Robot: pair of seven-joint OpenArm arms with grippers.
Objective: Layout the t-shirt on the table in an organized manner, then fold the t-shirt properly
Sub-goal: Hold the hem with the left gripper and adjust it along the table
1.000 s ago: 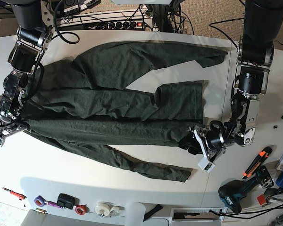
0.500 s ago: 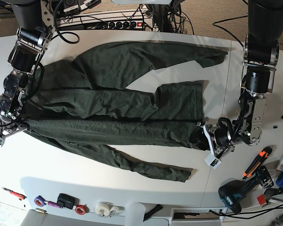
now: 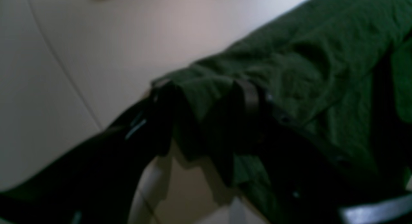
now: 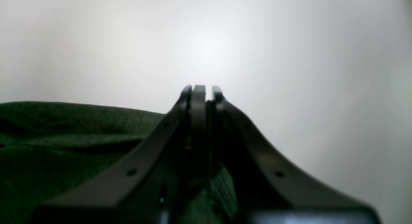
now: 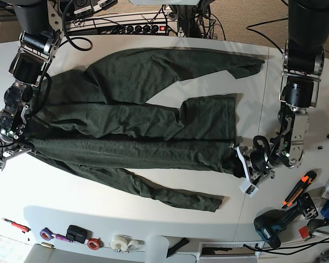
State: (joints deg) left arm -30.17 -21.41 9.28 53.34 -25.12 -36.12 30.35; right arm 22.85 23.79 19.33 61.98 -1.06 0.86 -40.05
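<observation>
Tension is the likely aim here: your right hand (image 5: 8,147) is pressed together on one end of the t-shirt (image 5: 137,123), and your left hand (image 5: 242,164), jaws part open, moves in to grip the cloth's edge at the other, while a ridge of fabric runs between them. The shirt sprawls rumpled across the desk (image 5: 170,230), not yet flat. No containers hold anything here.
</observation>
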